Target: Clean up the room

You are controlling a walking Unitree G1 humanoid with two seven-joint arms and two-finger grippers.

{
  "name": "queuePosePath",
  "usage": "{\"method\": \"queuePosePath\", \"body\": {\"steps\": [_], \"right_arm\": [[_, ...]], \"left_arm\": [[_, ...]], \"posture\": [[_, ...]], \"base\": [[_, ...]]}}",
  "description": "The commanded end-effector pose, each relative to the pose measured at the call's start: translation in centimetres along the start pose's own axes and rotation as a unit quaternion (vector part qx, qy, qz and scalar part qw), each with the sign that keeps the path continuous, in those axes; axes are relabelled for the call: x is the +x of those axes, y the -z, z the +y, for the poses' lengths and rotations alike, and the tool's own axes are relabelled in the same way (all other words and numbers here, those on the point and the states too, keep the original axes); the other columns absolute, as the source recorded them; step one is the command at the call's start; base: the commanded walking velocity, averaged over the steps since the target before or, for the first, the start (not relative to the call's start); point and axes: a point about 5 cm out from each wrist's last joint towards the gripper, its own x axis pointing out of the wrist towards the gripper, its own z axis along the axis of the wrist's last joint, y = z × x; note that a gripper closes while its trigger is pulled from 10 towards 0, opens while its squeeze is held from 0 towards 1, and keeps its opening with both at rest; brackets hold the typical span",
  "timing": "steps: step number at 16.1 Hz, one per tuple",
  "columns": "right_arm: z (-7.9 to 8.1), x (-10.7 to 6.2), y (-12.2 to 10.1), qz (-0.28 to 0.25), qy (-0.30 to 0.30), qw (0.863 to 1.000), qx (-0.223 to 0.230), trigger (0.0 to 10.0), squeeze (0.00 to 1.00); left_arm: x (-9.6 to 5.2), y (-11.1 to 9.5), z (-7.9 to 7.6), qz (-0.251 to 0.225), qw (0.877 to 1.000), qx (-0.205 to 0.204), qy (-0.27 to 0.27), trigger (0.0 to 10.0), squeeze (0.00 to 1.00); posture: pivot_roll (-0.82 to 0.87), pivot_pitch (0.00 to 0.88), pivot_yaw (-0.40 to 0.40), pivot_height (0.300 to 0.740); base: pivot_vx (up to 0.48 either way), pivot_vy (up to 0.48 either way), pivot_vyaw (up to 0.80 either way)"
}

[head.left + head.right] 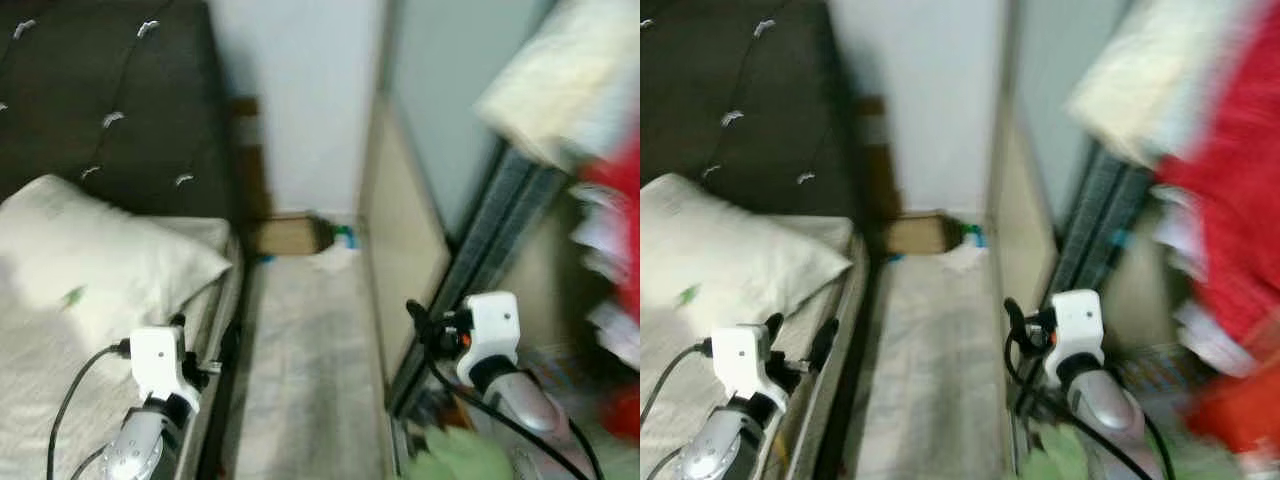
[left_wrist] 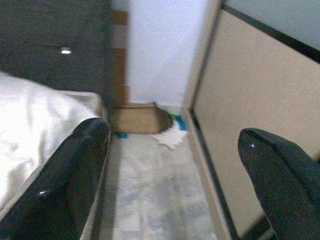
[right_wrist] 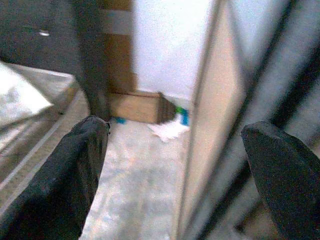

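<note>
Red cloth (image 1: 1230, 230): smeared by blur, cut by the frame edge.
White scrap (image 2: 170, 136) at wall: too small to identify.
Green thing (image 1: 455, 455): blurred, cropped.

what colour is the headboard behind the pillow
Dark brown-black, tufted with pale buttons; the headboard shows best in the left eye view.

White pillow (image 1: 100, 250) against dark headboard (image 1: 110, 90)

I'm in a bedroom of a home. Bed (image 1: 60, 350) on my left with a white pillow (image 1: 100, 250) against a dark tufted headboard (image 1: 110, 90). Narrow strip of pale floor (image 1: 310, 370) runs to a white wall (image 1: 310, 90). Wardrobe with sliding door (image 2: 250, 125) on my right, red clothes (image 1: 1230, 200) inside, blurred.
</note>
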Motion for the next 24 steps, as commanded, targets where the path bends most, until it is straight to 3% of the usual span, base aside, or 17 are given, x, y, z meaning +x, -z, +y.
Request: {"method": "queuePosePath", "body": {"steps": [1,24], "right_arm": [[0.0,0.1,0.1,-0.001,-0.002,1.000,0.000,10.0,0.00],[0.6,1.2,-0.5,-0.021,-0.012,1.000,0.001,10.0,0.00]], "left_arm": [[-0.2,0.5,0.2,0.012,1.000,0.002,-0.007,10.0,0.00],[0.6,0.4,-0.2,0.009,1.000,-0.003,0.009,10.0,0.00]], "posture": [[-0.08,0.000,-0.053,0.740],[-0.08,0.000,-0.047,0.740]], "base": [[0.000,0.000,0.80],[0.000,0.000,0.80]]}}
